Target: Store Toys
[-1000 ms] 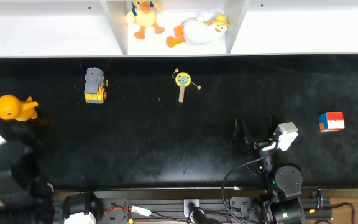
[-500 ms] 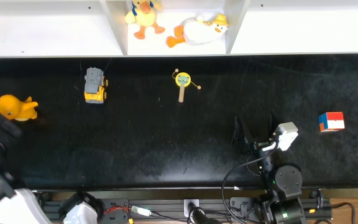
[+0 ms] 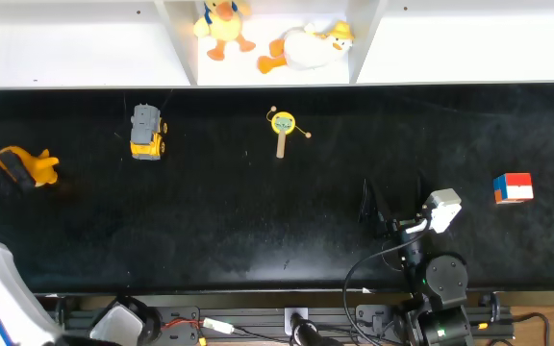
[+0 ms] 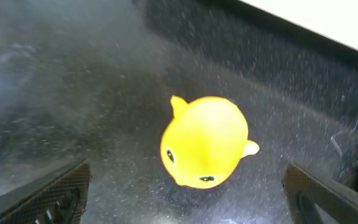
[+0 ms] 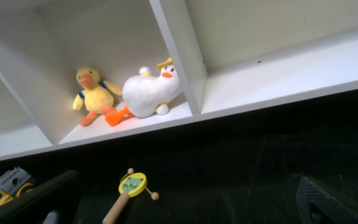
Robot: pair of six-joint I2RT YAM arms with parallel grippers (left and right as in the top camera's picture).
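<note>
Black tabletop (image 3: 258,221), white shelf (image 3: 75,48) along far edge; middle compartment holds yellow plush duck (image 3: 222,24) beside white plush goose (image 3: 308,45). Far left: yellow rubber duck (image 4: 205,142) on table, left gripper (image 4: 188,196) over it, fingers spread wide, clear of it. Then grey-yellow toy truck (image 3: 146,132), rattle drum (image 3: 282,128) with wooden handle. Right gripper (image 3: 392,192) near front edge, fingers apart, grasping nothing. Colour cube (image 3: 513,188) far right
</note>
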